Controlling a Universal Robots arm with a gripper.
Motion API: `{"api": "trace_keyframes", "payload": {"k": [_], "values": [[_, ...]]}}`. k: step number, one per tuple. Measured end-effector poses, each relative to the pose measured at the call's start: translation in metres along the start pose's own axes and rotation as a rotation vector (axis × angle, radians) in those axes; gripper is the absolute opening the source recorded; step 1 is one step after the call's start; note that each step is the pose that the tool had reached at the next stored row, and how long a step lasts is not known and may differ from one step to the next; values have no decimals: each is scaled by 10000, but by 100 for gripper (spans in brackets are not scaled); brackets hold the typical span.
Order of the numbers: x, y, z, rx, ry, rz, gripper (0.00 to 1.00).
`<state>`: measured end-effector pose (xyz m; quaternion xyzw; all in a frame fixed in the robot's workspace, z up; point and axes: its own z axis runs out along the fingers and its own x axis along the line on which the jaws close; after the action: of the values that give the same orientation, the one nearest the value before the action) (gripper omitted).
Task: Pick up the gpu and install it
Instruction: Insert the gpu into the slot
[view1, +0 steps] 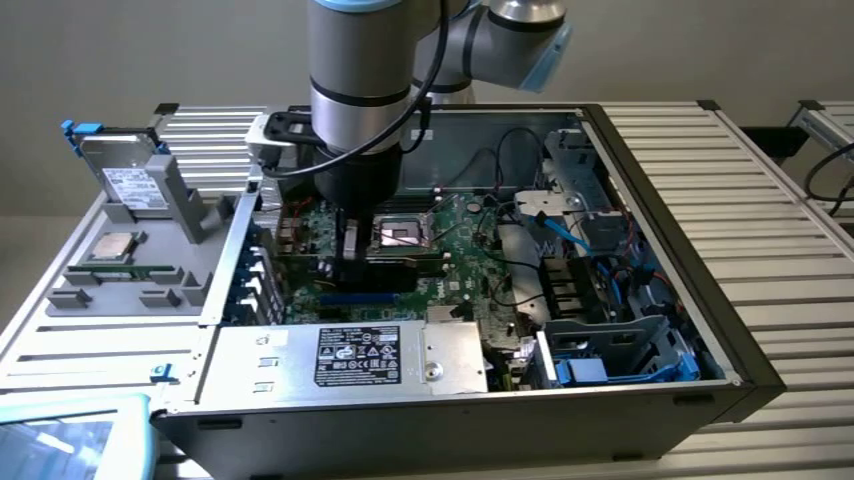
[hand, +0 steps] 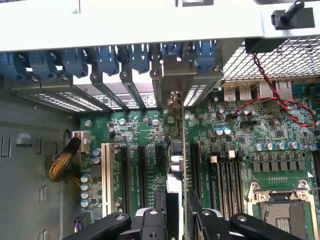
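- The gpu (hand: 184, 150) stands on edge inside the open computer case (view1: 667, 330). From the wrist view it is a thin green line seen from above, with its silver bracket (hand: 172, 82) up against the case's rear wall.
- The gripper (hand: 176, 205) has it clamped: the black fingers (hand: 152, 222) sit partway closed, one on each face of the card.
- From the exterior view the gripper (view1: 350, 250) is down deep in the case over the motherboard (view1: 454, 250), just beside the CPU socket (view1: 400, 235).
- The card lines up with the expansion slots, with a black slot (hand: 141, 170) on one side and the memory slots (hand: 225, 175) on the other. Whether its lower edge is seated in a slot I cannot tell.
- Beyond the black slot are a white slot (hand: 105, 175) and a yellow braided cable (hand: 62, 162), both apart from the card.
- Along the rear wall a row of blue clips (hand: 107, 57) tops the perforated slot covers (hand: 65, 100), and the bracket sits among them.
- A red and black twisted wire (hand: 280, 102) loops over the board near the rear ports, well apart from the card.
- Black cables (view1: 501, 270) cross the board to the exterior view's right of the socket, and blue cables (view1: 577, 238) run by the drive bays.
- The power supply (view1: 360, 355) lies close in front of the arm.
- Outside the case, on the exterior view's left, a grey tray (view1: 80, 300) carries a hard drive (view1: 127, 185) and a small square chip (view1: 118, 245).
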<state>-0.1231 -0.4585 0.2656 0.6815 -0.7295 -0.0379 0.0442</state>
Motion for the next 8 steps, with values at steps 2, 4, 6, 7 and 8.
{"api": "trace_keyframes", "payload": {"k": [2, 4, 6, 7, 8], "values": [[1, -4, -1, -43, 3, 0, 28], [3, -16, -2, -62, 5, 0, 28], [7, -42, -5, -72, 6, 0, 28], [8, -47, -5, -73, 5, 0, 28], [8, -47, -5, -73, 4, 0, 28]]}}
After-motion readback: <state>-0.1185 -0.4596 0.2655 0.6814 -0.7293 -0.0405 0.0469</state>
